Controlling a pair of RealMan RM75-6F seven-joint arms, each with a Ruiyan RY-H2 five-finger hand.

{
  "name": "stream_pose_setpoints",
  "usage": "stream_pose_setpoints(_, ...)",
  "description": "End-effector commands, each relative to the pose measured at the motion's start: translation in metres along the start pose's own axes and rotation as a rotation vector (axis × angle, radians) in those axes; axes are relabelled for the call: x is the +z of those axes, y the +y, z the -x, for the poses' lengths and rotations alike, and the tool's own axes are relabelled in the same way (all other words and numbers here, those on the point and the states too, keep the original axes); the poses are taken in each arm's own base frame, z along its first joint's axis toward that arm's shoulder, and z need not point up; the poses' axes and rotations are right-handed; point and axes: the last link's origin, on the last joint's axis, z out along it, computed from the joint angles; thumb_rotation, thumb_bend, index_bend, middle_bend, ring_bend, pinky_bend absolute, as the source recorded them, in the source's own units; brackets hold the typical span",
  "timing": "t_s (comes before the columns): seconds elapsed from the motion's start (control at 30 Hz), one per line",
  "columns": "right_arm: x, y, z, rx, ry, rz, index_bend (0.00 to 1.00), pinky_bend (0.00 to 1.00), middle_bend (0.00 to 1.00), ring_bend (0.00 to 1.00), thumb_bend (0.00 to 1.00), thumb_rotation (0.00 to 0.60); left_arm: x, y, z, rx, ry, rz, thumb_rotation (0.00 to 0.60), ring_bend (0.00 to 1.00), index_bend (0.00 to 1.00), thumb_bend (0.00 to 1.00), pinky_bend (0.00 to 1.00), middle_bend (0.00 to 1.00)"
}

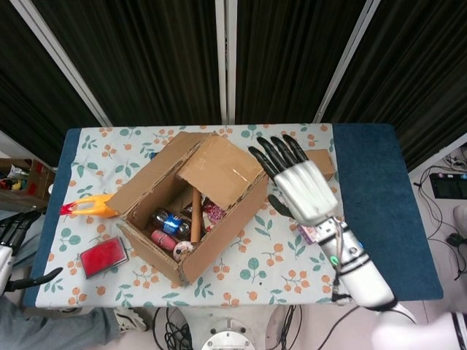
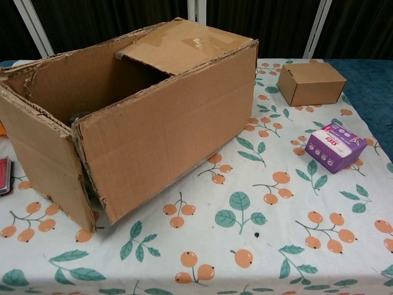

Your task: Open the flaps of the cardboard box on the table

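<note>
The cardboard box (image 1: 219, 232) lies slantwise mid-table, also filling the chest view (image 2: 166, 129). Its long far flap (image 1: 155, 173) stands open outward. One end flap (image 1: 219, 169) still lies folded over the right end, seen as a taped panel (image 2: 184, 44). The near left end flap (image 2: 43, 166) hangs down along the box. Cans and a wooden stick (image 1: 195, 215) lie inside. My right hand (image 1: 298, 188) hovers raised, fingers spread, just right of the folded flap, holding nothing. My left hand (image 1: 9, 248) is off the table's left edge, fingers apart, empty.
A small closed box (image 2: 310, 83) and a purple packet (image 2: 334, 146) sit right of the big box. An orange-yellow rubber chicken and a red pad (image 1: 102, 257) lie to its left. A blue cloth (image 1: 379, 211) covers the table's right end.
</note>
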Motion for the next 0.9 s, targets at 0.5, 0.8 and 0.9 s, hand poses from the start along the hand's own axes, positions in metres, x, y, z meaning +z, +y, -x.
stream_pose_setpoints(0.5, 0.093, -0.156, 0.054, -0.333, -0.232, -0.066, 0.10, 0.00, 0.06, 0.00, 0.55, 0.600, -0.006, -0.009, 0.006, -0.031, -0.006, -0.034, 0.243, 0.11, 0.09, 0.01, 0.15, 0.11)
stream_pose_setpoints(0.8, 0.105, -0.139, 0.083, -0.326, -0.304, -0.035, 0.16, 0.00, 0.09, 0.00, 0.59, 0.600, -0.007, -0.012, 0.012, -0.033, -0.028, -0.054, 0.242, 0.11, 0.09, 0.01, 0.15, 0.11)
stream_pose_setpoints(0.9, 0.108, -0.133, 0.088, -0.333, -0.315, -0.032, 0.17, 0.00, 0.10, 0.00, 0.60, 0.600, -0.008, -0.013, 0.014, -0.034, -0.038, -0.065, 0.242, 0.11, 0.09, 0.01, 0.15, 0.11)
